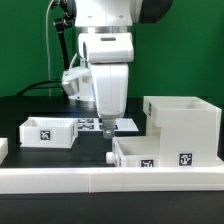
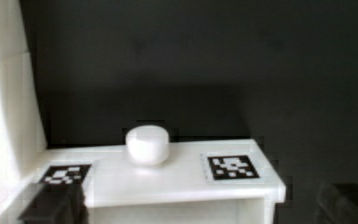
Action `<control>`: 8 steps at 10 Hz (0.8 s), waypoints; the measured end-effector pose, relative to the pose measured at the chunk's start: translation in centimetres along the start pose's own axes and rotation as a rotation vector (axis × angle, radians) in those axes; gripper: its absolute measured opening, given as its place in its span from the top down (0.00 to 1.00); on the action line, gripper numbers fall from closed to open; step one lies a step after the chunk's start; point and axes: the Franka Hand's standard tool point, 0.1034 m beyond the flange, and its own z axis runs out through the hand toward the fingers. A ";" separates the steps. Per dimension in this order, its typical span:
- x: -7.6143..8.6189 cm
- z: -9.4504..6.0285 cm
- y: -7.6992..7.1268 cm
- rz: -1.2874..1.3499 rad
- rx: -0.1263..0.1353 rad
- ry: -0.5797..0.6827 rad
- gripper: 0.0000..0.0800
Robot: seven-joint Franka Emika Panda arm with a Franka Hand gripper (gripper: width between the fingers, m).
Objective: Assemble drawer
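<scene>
Exterior view: hangs the gripper (image 1: pixel 108 127) straight down over the knobbed end of the drawer box (image 1: pixel 140 152), spread wide and gripping nothing, probably to straddle the knob (image 2: pixel 147 144). Rests that box partly inside the cabinet (image 1: pixel 186 122), likely for sliding in. Leaves the second drawer box (image 1: pixel 48 131) well apart.

The arm (image 1: pixel 104 70) hangs between a small box (image 1: pixel 48 131) and tall case (image 1: pixel 183 125).
</scene>
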 end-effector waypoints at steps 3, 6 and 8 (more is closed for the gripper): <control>-0.8 1.0 -0.2 -0.064 0.007 0.039 0.19; -2.8 1.9 0.5 -0.108 -0.007 0.185 0.19; -3.2 2.7 0.7 -0.093 -0.001 0.243 0.19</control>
